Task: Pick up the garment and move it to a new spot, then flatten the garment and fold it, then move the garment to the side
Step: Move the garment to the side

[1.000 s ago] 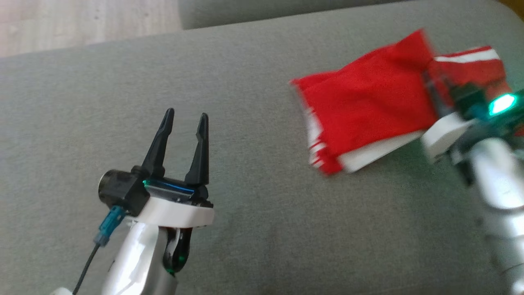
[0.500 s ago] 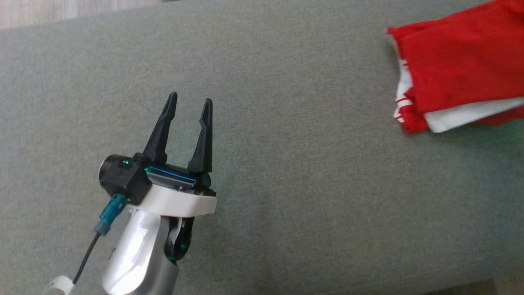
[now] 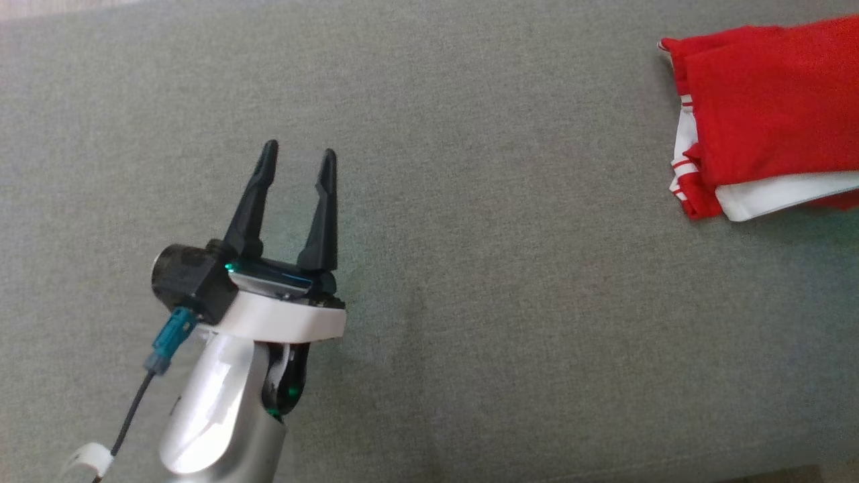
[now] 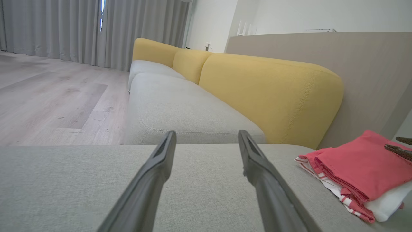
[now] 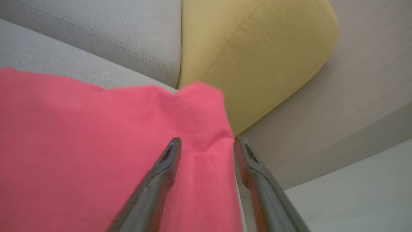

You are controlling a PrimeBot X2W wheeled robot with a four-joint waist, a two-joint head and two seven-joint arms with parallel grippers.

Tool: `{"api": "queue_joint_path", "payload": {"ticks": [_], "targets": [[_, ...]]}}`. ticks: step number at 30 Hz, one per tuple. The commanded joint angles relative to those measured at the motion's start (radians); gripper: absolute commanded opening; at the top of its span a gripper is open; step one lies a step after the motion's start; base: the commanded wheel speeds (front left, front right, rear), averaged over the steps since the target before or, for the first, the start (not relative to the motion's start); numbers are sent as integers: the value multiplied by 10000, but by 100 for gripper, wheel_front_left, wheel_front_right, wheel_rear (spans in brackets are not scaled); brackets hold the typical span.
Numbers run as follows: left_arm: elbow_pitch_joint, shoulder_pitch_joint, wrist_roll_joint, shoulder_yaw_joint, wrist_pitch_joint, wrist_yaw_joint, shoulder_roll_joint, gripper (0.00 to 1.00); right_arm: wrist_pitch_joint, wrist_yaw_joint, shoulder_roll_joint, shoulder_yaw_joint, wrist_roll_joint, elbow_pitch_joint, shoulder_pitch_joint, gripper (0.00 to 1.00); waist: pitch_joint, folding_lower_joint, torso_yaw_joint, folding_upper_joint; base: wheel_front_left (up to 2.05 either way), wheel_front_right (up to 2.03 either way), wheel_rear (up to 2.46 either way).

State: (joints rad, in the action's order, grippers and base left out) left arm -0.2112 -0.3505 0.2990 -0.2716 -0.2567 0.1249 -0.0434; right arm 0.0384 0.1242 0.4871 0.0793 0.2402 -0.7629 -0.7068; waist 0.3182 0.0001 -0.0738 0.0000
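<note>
Grey seat, yellow backrest (garment nr)

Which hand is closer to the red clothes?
Right. The right gripper is at a corner of the red garment, fingers apart; the left gripper is far off, over grey cushion.

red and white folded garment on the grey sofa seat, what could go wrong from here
1. The right pincer stands open with a corner of the red and white folded garment between its fingers; drawing back could snag the cloth and spoil the fold.
2. That corner seems to lie near the end of the grey fabric sofa seat, so a tug might drag it off.
</note>
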Motion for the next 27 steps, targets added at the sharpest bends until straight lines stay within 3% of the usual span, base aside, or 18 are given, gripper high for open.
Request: {"api": "queue_joint_path", "payload": {"ticks": [1, 7, 13, 21, 27], "targets": [[272, -272, -87, 396, -51, 46, -68, 100, 174, 65, 41, 66, 152, 435, -214, 100, -90, -1, -17, 0, 0, 0, 0], [277, -99, -93, 694, -51, 52, -68, 100, 526, 65, -922, 333, 370, 1243, -234, 100, -625, -1, -33, 0, 0, 0, 0], [333, 246, -88, 1100, -51, 54, -68, 100, 797, 65, -2316, 203, -361, 2556, -72, 100, -1360, -1, 66, 0, 0, 0, 0], [378, 962, -20, 1459, -51, 55, -68, 100, 1174, 65, -3542, -49, -1772, 3934, 1136, 100, -2367, -1, 418, 0, 0, 0, 0], [191, 1668, -74, 1440, -51, 56, -68, 100, 1576, 65, -4153, -107, -2556, 4263, 2677, 100, -2758, -1, 681, 0, 0, 0, 0]]}}
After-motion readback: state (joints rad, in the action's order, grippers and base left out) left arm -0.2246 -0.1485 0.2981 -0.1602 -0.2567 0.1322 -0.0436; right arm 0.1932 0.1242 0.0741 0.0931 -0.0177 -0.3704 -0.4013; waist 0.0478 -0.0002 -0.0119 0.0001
